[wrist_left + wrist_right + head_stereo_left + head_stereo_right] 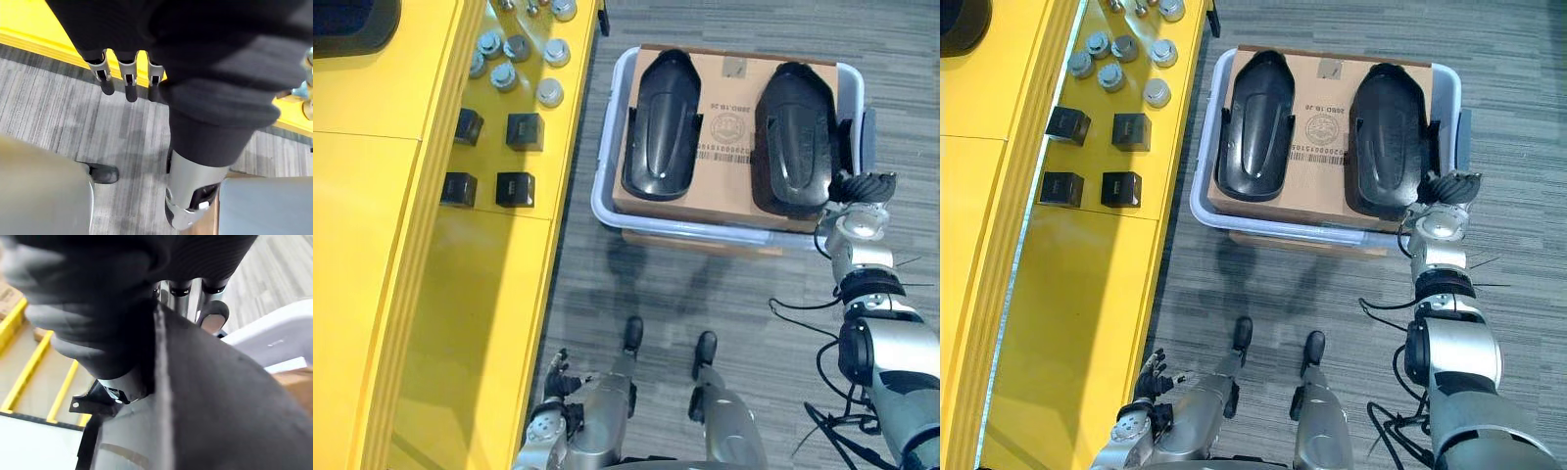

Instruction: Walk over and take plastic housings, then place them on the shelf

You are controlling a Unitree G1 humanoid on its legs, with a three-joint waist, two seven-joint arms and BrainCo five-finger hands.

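While the right hand (pixel 867 184) sits at the right-side housing (pixel 795 127), ctr-right of frame, its grip can't be told; left hand (pixel 128 81) hangs open, empty. Pick step prob. underway; next needs a firm hold & lift out of the bin (pixel 685 230).

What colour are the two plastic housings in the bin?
Black; the plastic housings show best in the left eye view.

Bright, even light came from overhead. The yellow shelf (pixel 372 245) glowed strongly, with a duller band across its near part. Soft highlights streaked the black plastic housings (pixel 663 122), and the pale bin (pixel 602 201) threw a diffuse shadow onto the floor (pixel 597 284).
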